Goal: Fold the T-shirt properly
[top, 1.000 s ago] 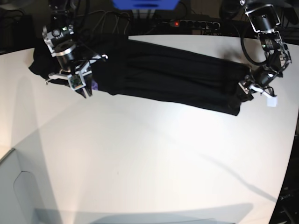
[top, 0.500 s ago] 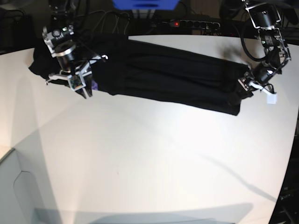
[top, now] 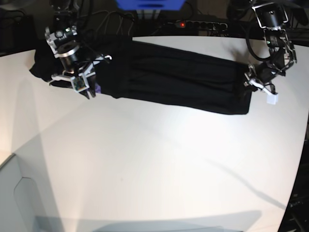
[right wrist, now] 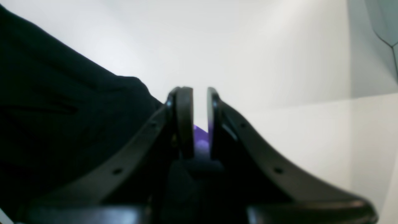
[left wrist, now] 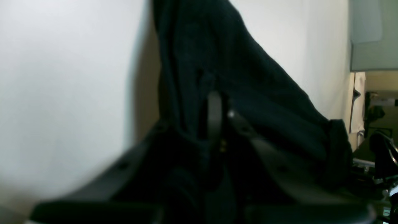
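The T-shirt (top: pixel 169 77) lies stretched as a long, narrow black band across the upper part of the white bench (top: pixel 159 164) in the base view, running from the upper left down toward the right edge, its folds showing as lengthwise creases. At the right end of the band the left claw (top: pixel 249 85) sits against the cloth; in the left wrist view its two dark fingers (left wrist: pixel 214 115) stand pressed close together with black fabric bunched around and between them, so it is clenched on the T-shirt (left wrist: pixel 236 77). At the left end the right claw (top: pixel 89 90) hovers over the lower edge of the cloth beside a small purple spot. In the right wrist view its fingers (right wrist: pixel 184 121) stand nearly together with only a narrow slit between them, and the purple patch (right wrist: pixel 200 140) shows in that slit, but this claw is above the T-shirt (right wrist: pixel 62 124) and holds nothing. The black cloth fills the left side of that view, with bare white bench beyond.
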Robot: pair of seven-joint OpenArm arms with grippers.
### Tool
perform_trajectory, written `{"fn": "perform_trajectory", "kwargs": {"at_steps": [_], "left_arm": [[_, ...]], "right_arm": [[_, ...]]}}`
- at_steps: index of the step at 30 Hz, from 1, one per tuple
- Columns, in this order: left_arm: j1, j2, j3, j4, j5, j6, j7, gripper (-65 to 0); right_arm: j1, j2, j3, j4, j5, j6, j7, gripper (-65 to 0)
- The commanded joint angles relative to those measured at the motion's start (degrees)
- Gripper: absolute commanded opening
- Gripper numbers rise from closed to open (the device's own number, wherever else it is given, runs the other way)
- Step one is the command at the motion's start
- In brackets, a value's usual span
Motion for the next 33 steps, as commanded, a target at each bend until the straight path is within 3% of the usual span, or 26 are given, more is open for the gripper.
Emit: {"fn": "perform_trajectory", "kwargs": {"at_steps": [1,5,12,16,19,24,33], "left_arm": [[1.47,0.28,0.38,-1.01,5.12,3.22,2.63,-63.7],[1.74,0.28,-1.29,-1.62,5.2,3.22,-0.88,-64.7],[2.7,0.37,-7.8,-1.71,5.29,3.22,-0.88,-64.9],[3.14,0.37,-8.15,-1.71,5.29,3.22,-1.32,-64.9],[3.67,0.37,-8.15,-1.71,5.29,3.22,-1.5,-64.9],[3.85,0.46,-8.15,-1.71,5.29,3.22,-1.5,-64.9],[4.55,0.46,-8.24,-1.71,5.29,3.22,-1.5,-64.9]], "right_arm": [[-0.69,-0.28,0.07,1.03,0.65,0.32,1.07,-58.4],[-1.66,-0.46,-0.11,1.55,0.65,0.32,-2.97,-58.4],[-2.54,-0.46,0.07,1.82,0.65,0.41,-12.11,-58.5],[-4.65,-0.54,0.6,4.19,0.56,-0.03,-12.82,-58.7],[-5.18,-3.09,3.94,4.89,0.56,-1.26,-12.55,-58.7],[-5.09,-3.01,4.99,2.96,0.47,-1.26,-12.9,-58.5],[0.54,-3.01,4.9,-13.39,0.47,-1.26,-12.99,-58.4]]}}
